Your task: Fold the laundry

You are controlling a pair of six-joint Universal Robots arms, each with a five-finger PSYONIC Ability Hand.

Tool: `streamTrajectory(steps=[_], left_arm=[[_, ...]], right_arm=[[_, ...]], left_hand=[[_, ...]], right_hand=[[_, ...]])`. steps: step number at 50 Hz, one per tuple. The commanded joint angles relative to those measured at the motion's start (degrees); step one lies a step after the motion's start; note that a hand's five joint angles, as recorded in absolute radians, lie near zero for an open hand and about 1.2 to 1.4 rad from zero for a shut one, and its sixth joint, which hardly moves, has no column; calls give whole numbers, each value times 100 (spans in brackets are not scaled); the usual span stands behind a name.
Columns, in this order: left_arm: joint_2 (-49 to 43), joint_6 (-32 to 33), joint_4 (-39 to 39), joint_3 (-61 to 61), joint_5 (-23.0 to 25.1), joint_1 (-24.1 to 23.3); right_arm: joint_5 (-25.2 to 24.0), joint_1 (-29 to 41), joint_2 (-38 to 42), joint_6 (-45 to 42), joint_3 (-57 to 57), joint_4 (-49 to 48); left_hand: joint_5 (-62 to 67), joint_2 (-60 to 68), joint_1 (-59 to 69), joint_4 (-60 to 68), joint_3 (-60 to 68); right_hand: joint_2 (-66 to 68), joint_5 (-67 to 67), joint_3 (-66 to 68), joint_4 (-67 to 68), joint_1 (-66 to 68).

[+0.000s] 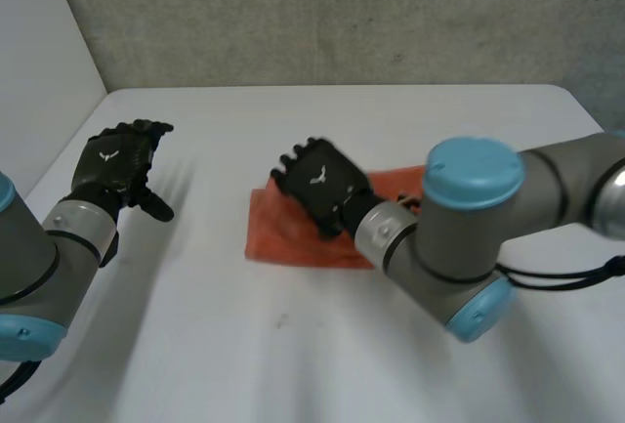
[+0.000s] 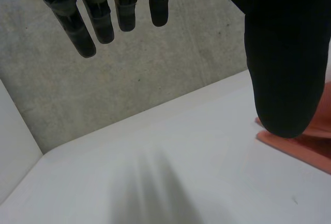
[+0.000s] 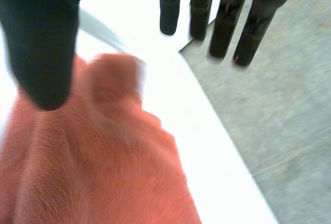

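Grey with light-blue caps, the right arm (image 1: 469,237) reaches from the table's near right side toward the middle, where the orange-red cloth (image 1: 283,237) lies in a rumpled, folded-looking shape. The right hand (image 1: 322,184) is over the cloth's middle, released. In the right wrist view its fingers (image 3: 227,22) are straight and the thumb sits above the terry surface, gripping nothing. Whether the palm touches the cloth cannot be told. Bare white table (image 1: 293,120) surrounds the cloth on all sides. The left hand (image 1: 117,159) hangs near the table's left edge, fingers spread and relaxed, well apart from the cloth. A grey wall (image 1: 342,13) stands behind the far edge.
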Motion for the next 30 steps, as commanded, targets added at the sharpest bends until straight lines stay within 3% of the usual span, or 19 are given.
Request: streamTrajectory(steps=[1, 5, 6, 14, 16, 20, 22, 30], left_arm=[[0, 0, -8, -29, 6, -52], [0, 0, -8, -56, 24, -88], [8, 0, -8, -64, 24, -105], [8, 0, -8, -82, 15, -272], [0, 0, 1, -82, 15, -281], [8, 0, -8, -82, 15, -290], [8, 0, -8, -82, 6, -290], [17, 0, 1, -117, -3, -334]], right_arm=[[1191, 23, 160, 67, 54, 310], [1466, -224, -52, 164, 248, 487], [1492, -737, -365, 538, 709, 635], [1326, -1463, -764, 1148, 1724, 592], [1308, -1918, -825, 1131, 2127, 383], [1291, -2306, -790, 1000, 2374, 153], [1317, -2377, -755, 876, 2392, 66], [1334, -2246, -790, 596, 1762, -419]], left_hand=[[-272, -159, -149, -169, -227], [-272, -159, -149, -169, -227], [-272, -159, -149, -169, -227], [-272, -159, -149, -169, -227], [-272, -159, -149, -169, -227], [-272, -159, -149, -169, -227], [-272, -159, -149, -169, -227], [-272, -159, -149, -169, -227]], right_hand=[[-2380, -2601, -2577, -2590, -1544], [-2380, -2601, -2577, -2590, -1544], [-2380, -2601, -2577, -2590, -1544], [-1968, -2189, -2165, -2178, -1132], [-461, -682, -658, -671, 374], [969, 749, 772, 759, 1805], [4275, 4055, 4078, 4065, 5111], [4620, 4399, 4423, 4410, 5456]])
